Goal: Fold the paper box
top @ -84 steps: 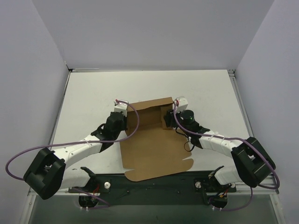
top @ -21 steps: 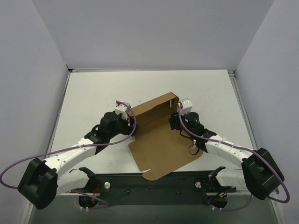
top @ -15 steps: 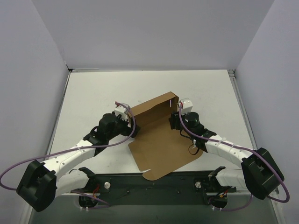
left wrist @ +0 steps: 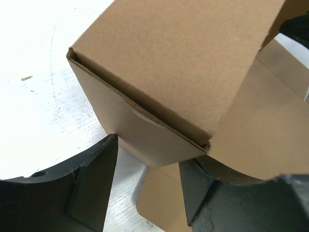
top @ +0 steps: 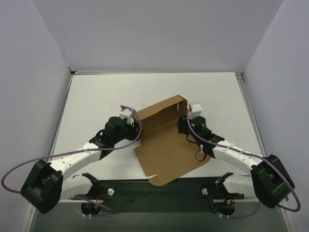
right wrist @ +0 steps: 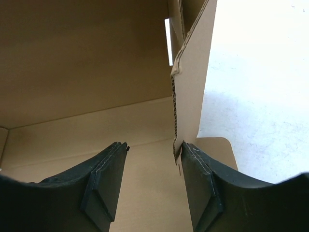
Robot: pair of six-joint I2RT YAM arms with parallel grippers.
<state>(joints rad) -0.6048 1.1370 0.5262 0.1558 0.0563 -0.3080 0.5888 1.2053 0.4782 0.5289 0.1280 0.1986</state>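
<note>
Left gripper (left wrist: 147, 162): jaws parted and clamping nothing. The rounded lower flap of a doubled corner on the paper box (top: 166, 145) sits right at the gap, and I can't tell whether the right-hand finger (left wrist: 212, 193) touches it. Right gripper (right wrist: 154, 150): jaws also apart, reaching inside the box, with the raw edge of the upright side wall just against the inner face of one finger (right wrist: 200, 188). The other finger is clear of it, so nothing is pinched. The box sits mid-table (top: 96, 96), skewed, between the two wrists, one gripper at each end of its far part. Progress looks partial, maybe under half. The far wall is standing, the right side wall is up, and the left corner is folded over on itself. The big near panel lies flat toward the arm bases, unfolded. Likely left to do: lock the side walls, raise what remains, tuck the tabs, close the lid. Count: one box, two arms, two grippers, one table, no other loose objects seen.
</note>
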